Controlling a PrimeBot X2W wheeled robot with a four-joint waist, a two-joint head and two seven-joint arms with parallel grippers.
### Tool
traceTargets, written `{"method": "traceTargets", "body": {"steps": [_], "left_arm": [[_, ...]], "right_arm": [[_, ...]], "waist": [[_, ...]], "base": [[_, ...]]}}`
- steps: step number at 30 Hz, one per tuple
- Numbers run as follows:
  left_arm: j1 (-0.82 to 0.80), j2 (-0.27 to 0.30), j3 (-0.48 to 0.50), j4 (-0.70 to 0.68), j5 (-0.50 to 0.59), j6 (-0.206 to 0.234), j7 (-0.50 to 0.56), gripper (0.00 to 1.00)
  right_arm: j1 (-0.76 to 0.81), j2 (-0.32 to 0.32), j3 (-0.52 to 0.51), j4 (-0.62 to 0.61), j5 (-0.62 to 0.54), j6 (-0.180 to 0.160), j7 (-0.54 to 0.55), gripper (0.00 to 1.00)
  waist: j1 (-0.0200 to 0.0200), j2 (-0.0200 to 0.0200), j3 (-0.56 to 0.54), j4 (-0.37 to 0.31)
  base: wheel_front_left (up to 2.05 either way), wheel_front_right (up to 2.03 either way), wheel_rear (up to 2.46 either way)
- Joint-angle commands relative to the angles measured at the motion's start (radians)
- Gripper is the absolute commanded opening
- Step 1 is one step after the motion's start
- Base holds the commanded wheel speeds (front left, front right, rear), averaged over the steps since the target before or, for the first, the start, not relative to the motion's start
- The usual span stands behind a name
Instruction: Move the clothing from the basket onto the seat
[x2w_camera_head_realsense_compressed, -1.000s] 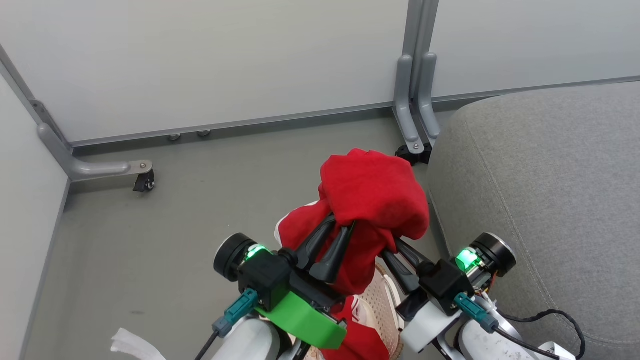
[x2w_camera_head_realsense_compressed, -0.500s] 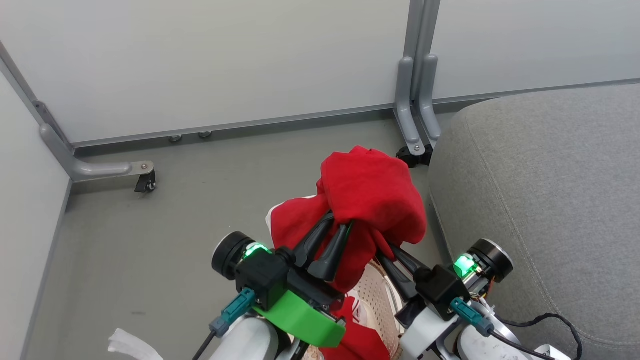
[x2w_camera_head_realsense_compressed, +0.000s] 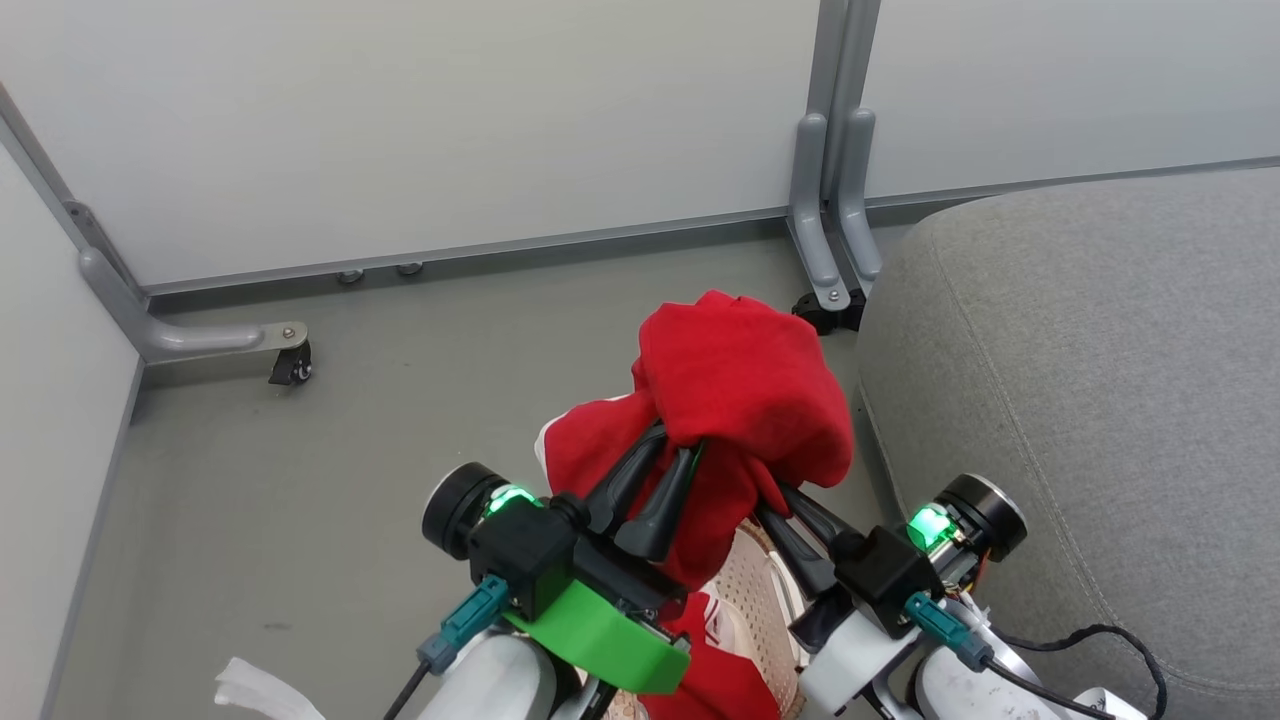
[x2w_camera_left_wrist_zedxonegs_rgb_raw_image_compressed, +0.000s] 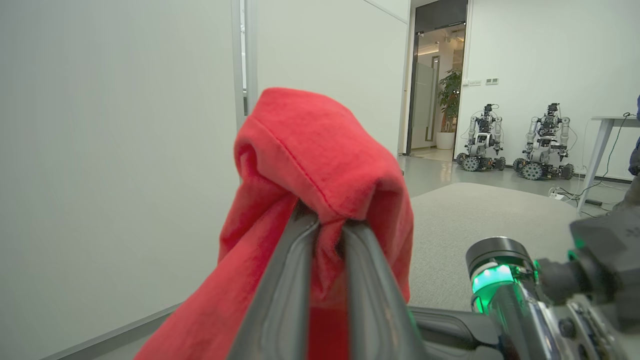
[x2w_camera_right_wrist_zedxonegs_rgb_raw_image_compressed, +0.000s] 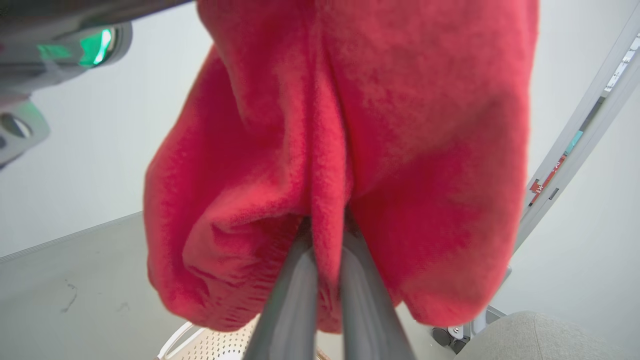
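Note:
Red clothing (x2w_camera_head_realsense_compressed: 740, 390) hangs bunched in the air between my two grippers, above the basket. My left gripper (x2w_camera_head_realsense_compressed: 682, 448) is shut on a fold of the clothing (x2w_camera_left_wrist_zedxonegs_rgb_raw_image_compressed: 320, 165), and my right gripper (x2w_camera_head_realsense_compressed: 772, 488) is shut on another fold of the clothing (x2w_camera_right_wrist_zedxonegs_rgb_raw_image_compressed: 345, 130). Part of the cream perforated basket (x2w_camera_head_realsense_compressed: 762, 590) peeks out below the cloth, with more red fabric (x2w_camera_head_realsense_compressed: 715, 680) lying in it; the basket (x2w_camera_right_wrist_zedxonegs_rgb_raw_image_compressed: 210, 345) also appears under the cloth in the right wrist view. The grey seat (x2w_camera_head_realsense_compressed: 1090, 400) lies just right of the hanging cloth.
Grey partition walls stand behind and to the left, with metal feet and castors (x2w_camera_head_realsense_compressed: 290, 365) on the floor. A post foot (x2w_camera_head_realsense_compressed: 830, 290) stands beside the seat's far corner. A white scrap (x2w_camera_head_realsense_compressed: 260, 690) lies on the floor at lower left. A black cable (x2w_camera_head_realsense_compressed: 1090, 635) trails over the seat edge.
Both grippers and the held clothing have barely shifted; the picture moved slightly, with the arms a little lower and to the left. The grip is unchanged.

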Motion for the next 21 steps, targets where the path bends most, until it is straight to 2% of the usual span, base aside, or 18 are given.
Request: {"method": "traceTargets", "body": {"steps": [1,4,5,6,7,16,21], "left_arm": [[0.002,0.003,0.002,-0.001,0.004,-0.003,0.0,0.0],[0.006,0.003,-0.001,0.009,-0.01,-0.003,0.0,0.0],[0.006,0.003,-0.005,0.012,-0.01,-0.003,0.0,0.21],[0.005,0.003,-0.008,0.014,-0.009,-0.003,0.0,0.67],[0.006,0.003,-0.014,0.019,-0.009,-0.004,0.0,1.0],[0.024,0.003,-0.007,0.036,0.004,-0.004,0.0,1.0],[0.062,0.004,0.033,0.04,0.029,-0.004,0.0,1.0]], "right_arm": [[0.001,0.002,-0.003,-0.008,0.007,0.0,-0.003,0.0],[0.001,0.006,-0.011,-0.023,0.009,0.0,-0.003,0.0],[0.002,0.007,-0.012,-0.026,0.009,0.0,-0.003,0.0],[0.0,0.009,-0.013,-0.032,0.01,0.0,-0.003,0.0],[-0.002,0.013,-0.016,-0.038,0.011,0.0,-0.003,0.0],[0.014,0.034,-0.073,-0.105,0.016,0.0,-0.003,0.0],[0.029,0.044,-0.121,-0.135,0.01,0.0,-0.003,0.0]], "waist": [[0.0,0.0,0.001,0.0],[0.0,0.0,0.003,0.0],[0.0,0.0,0.004,0.0],[0.0,0.0,0.005,0.0],[0.0,0.0,0.006,0.0],[0.0,0.0,0.005,0.006],[0.0,0.0,0.002,0.005]], "base": [[0.0,0.0,0.0],[0.0,0.0,0.0],[0.0,0.0,0.0],[0.0,0.0,0.0],[0.0,0.0,0.0],[0.0,0.0,0.0],[0.0,0.0,0.0]]}}
